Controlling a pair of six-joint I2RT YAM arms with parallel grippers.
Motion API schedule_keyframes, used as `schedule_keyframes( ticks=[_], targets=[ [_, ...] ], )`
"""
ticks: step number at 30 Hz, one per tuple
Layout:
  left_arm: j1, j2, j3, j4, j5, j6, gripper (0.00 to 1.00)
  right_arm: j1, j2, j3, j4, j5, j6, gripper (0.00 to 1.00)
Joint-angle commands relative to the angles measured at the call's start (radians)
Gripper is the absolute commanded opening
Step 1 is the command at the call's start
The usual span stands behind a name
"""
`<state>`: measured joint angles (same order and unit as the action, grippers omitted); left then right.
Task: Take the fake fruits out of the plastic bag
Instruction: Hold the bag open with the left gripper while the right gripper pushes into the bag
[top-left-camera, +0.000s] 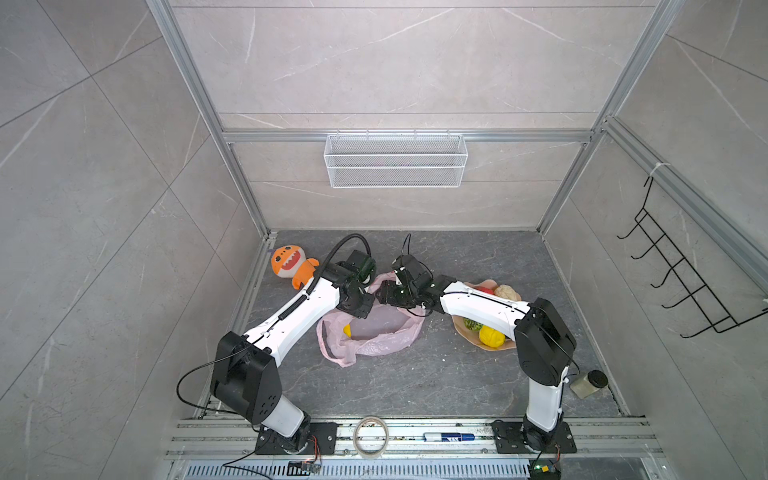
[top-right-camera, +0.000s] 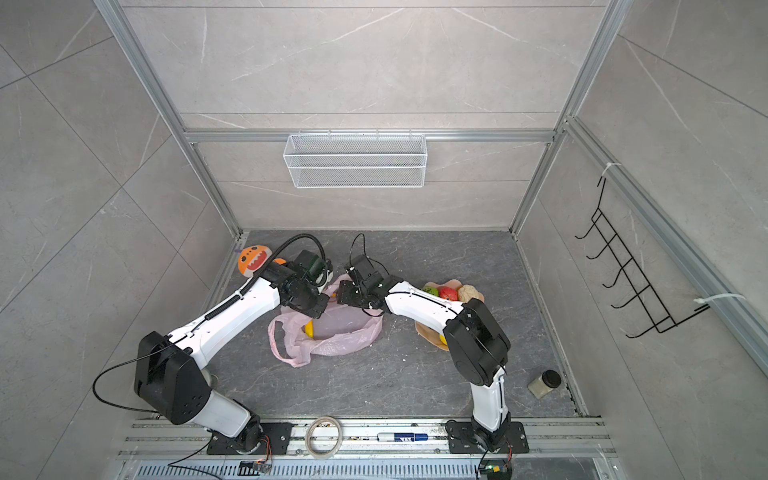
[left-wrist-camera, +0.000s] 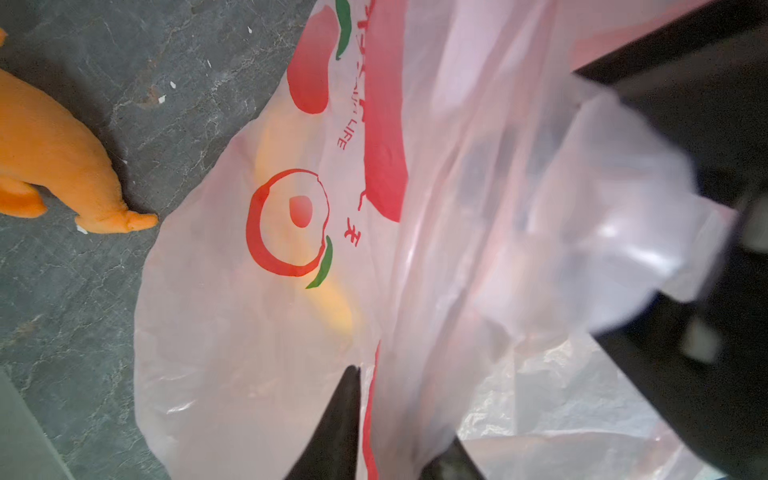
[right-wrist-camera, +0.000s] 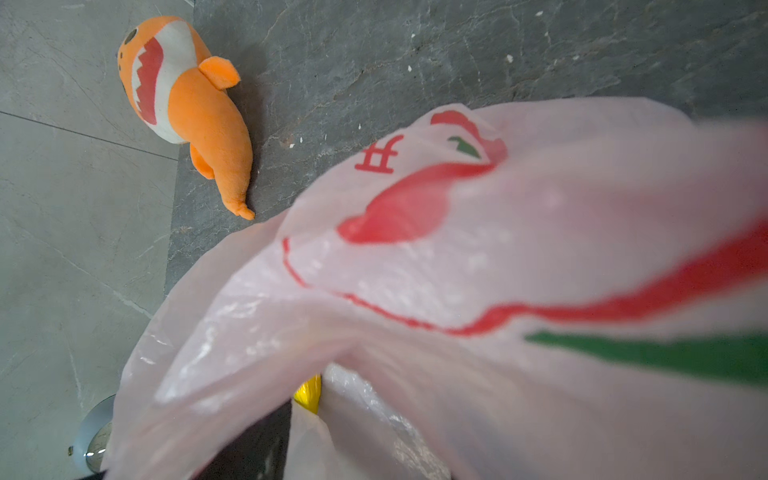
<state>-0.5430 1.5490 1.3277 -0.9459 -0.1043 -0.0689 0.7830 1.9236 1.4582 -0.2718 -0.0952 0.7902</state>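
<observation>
The bag (top-left-camera: 376, 332) is spread on the dark floor at mid-frame in both top views, with its handles toward the lower left. One yellow fruit (top-left-camera: 347, 330) is seen inside it by the left edge. The other fruits (top-left-camera: 491, 336) are heaped in the bowl (top-left-camera: 460, 331) at the right. The left gripper (top-left-camera: 369, 300) and right gripper (top-left-camera: 383, 293) are brought together at the bag's upper rim. Film is seen running between the left fingers (left-wrist-camera: 336, 428), but whether it is pinched cannot be told. The right fingers are only partly covered by film, and they are part open.
</observation>
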Motion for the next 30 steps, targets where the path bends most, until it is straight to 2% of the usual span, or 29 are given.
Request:
schedule_keyframes(
  ticks=[1,5,7,9,17,23,30],
  targets=[
    [0.005,-0.001,0.047,-0.012,-0.032,0.013,0.14,-0.007,-0.043,-0.026,0.015,0.002,0.001,0.6],
    [0.006,0.007,0.068,-0.017,-0.12,-0.026,0.01,-0.007,-0.06,-0.054,0.035,-0.013,-0.005,0.6],
    [0.005,-0.006,0.082,-0.001,-0.208,-0.069,0.0,-0.005,-0.079,-0.097,0.073,-0.031,-0.004,0.6],
    [0.005,-0.023,0.109,-0.001,-0.232,-0.103,0.0,-0.002,-0.099,-0.154,0.132,-0.048,0.004,0.6],
    [-0.008,-0.149,0.145,0.085,-0.111,-0.21,0.0,0.021,-0.108,-0.178,0.13,-0.046,-0.03,0.6],
    [-0.066,-0.271,0.067,0.191,-0.018,-0.285,0.0,0.025,-0.083,-0.141,0.103,-0.045,-0.019,0.6],
    [-0.072,-0.327,-0.124,0.245,-0.068,-0.34,0.0,0.046,-0.066,-0.117,0.068,-0.078,0.009,0.6]
  ],
)
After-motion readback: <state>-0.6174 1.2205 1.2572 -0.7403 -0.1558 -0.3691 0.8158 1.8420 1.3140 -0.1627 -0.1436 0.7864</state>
